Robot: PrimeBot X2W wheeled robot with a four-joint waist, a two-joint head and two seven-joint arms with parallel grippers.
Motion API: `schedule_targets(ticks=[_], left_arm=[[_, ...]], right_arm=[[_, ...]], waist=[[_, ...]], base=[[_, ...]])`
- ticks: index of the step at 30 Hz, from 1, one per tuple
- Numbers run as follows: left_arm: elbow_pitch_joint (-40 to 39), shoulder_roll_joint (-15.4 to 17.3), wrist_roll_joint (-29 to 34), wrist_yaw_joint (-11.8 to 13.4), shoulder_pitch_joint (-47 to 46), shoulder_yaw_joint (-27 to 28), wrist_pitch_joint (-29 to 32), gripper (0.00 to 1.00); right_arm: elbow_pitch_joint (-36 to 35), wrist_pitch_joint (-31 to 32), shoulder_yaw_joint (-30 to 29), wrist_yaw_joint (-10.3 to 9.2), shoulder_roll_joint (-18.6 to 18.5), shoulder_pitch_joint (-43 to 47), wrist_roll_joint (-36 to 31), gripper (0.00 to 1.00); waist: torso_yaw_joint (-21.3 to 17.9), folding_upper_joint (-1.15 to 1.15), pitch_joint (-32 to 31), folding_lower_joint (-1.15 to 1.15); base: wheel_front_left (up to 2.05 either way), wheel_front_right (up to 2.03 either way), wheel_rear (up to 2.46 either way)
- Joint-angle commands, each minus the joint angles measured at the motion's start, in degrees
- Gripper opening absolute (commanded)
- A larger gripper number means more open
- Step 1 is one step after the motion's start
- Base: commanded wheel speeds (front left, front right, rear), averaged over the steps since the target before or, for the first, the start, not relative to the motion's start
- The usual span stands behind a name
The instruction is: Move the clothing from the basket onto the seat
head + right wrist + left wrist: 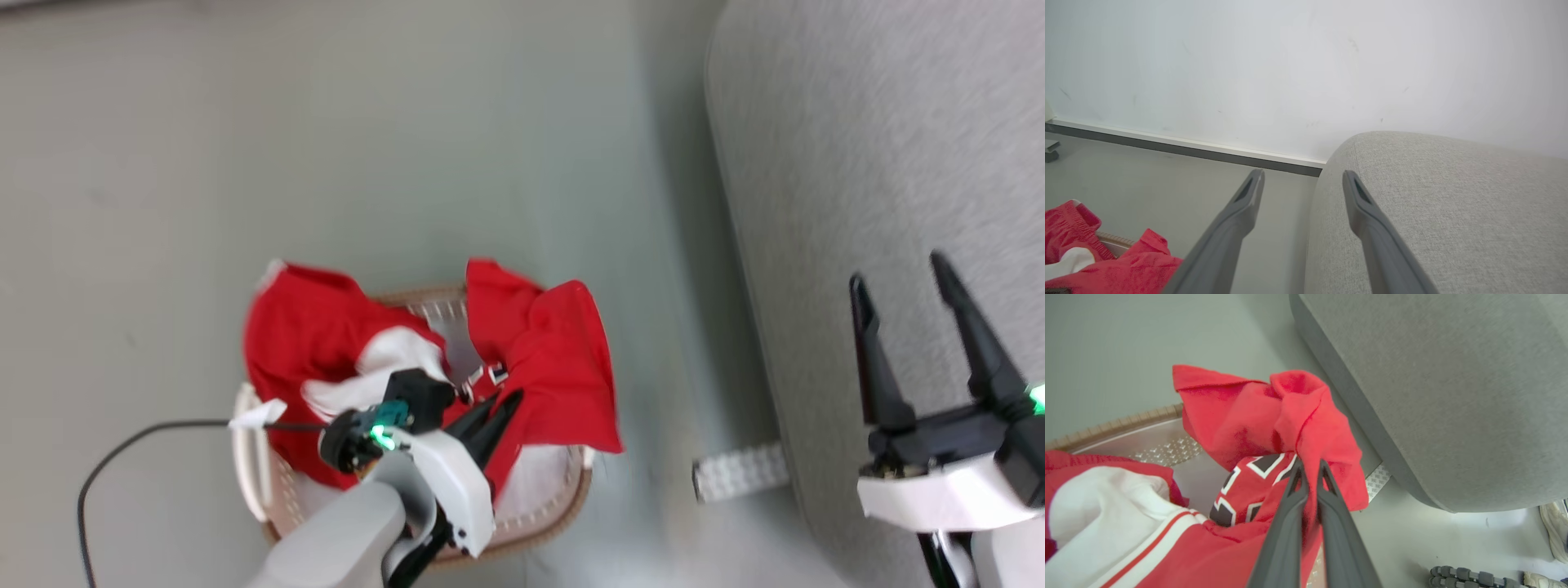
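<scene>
Red clothing (563, 351) spills over the basket (420, 294) in the head view, left gripper (502, 400) sunk in it, and the grey seat (882, 163) lies away to the robot's right. Left wrist view: those fingers (1286, 539) pinch a red fold, seat just beyond. Right wrist view: the right gripper (1302, 175) hangs spread and empty beside the seat's edge.

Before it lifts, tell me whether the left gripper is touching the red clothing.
Touching. The left wrist view shows the left gripper pinching the red clothing.

Head view was smeared | sofa (857, 163) ran off top and right edges | clothing (555, 359) hid most of basket (416, 294) interior | shoe (1553, 528) cut off at right edge
</scene>
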Motion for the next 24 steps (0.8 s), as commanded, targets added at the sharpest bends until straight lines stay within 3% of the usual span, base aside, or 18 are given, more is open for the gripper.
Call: schedule_targets(ticks=[1, 5, 10, 24], left_arm=[[-2.48, 1.02, -1.39, 0.09, 2.31, 0.73, -0.13, 0.00], [-7.90, 2.55, -3.11, 0.37, 5.61, 1.96, -0.14, 0.00], [-15.01, 4.83, -4.46, 2.66, 9.15, 3.01, 0.24, 0.00], [-36.71, 13.28, -7.10, 13.28, 15.88, 7.11, 3.85, 0.00]], right_arm=[[1.05, 0.03, 0.45, -0.14, -0.65, 1.53, 0.61, 1.00], [3.02, 0.03, 1.04, -0.14, -1.32, 3.33, 1.62, 1.00], [4.73, 0.02, 1.80, -0.14, -1.94, 5.39, 2.57, 1.00], [8.81, 0.03, 4.11, -0.14, -3.62, 13.48, 4.41, 1.00]], waist=[[2.42, 0.00, -8.72, 0.01], [3.51, 0.00, -14.18, 0.01], [4.34, 0.00, -19.69, 0.01], [5.07, 0.00, -32.51, 0.01]], base=[[0.00, 0.00, 0.00], [0.00, 0.00, 0.00], [0.00, 0.00, 0.00], [0.00, 0.00, 0.00]])
